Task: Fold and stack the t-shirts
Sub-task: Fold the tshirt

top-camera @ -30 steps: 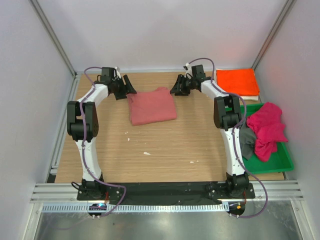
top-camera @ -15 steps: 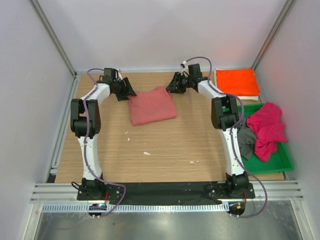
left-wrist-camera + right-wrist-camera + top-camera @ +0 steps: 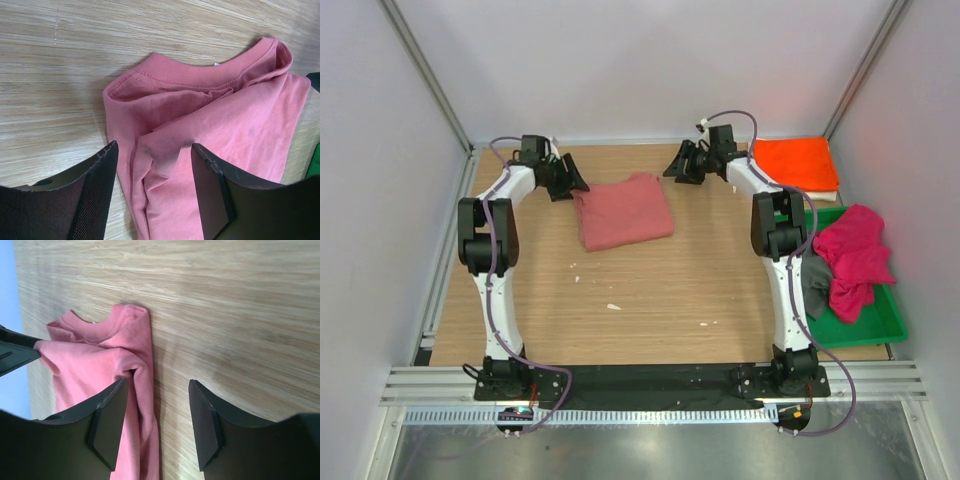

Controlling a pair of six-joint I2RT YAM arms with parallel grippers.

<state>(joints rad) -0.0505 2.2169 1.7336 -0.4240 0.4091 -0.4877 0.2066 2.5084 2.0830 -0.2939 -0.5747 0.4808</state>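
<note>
A dusty salmon-red t-shirt (image 3: 623,212) lies folded on the wooden table, far centre-left. My left gripper (image 3: 571,180) hovers at its far left corner, open. In the left wrist view the jaws (image 3: 155,185) stand apart over the wrinkled collar end of the shirt (image 3: 225,125) without pinching it. My right gripper (image 3: 680,165) is open just past the shirt's far right corner. In the right wrist view it (image 3: 156,422) straddles the shirt's edge (image 3: 95,365) and bare wood. A bright orange t-shirt (image 3: 797,161) lies folded on a white one (image 3: 817,193) at the far right.
A green tray (image 3: 876,324) at the right edge holds a crumpled magenta shirt (image 3: 855,258) and a dark grey one (image 3: 813,285). White walls and metal frame posts close in the table on three sides. Small white specks lie on the wood.
The right gripper has drawn slightly right, away from the shirt's corner, and opened a little. The left gripper stays at the shirt's left corner, narrowed a little. The shirt has barely moved.
</note>
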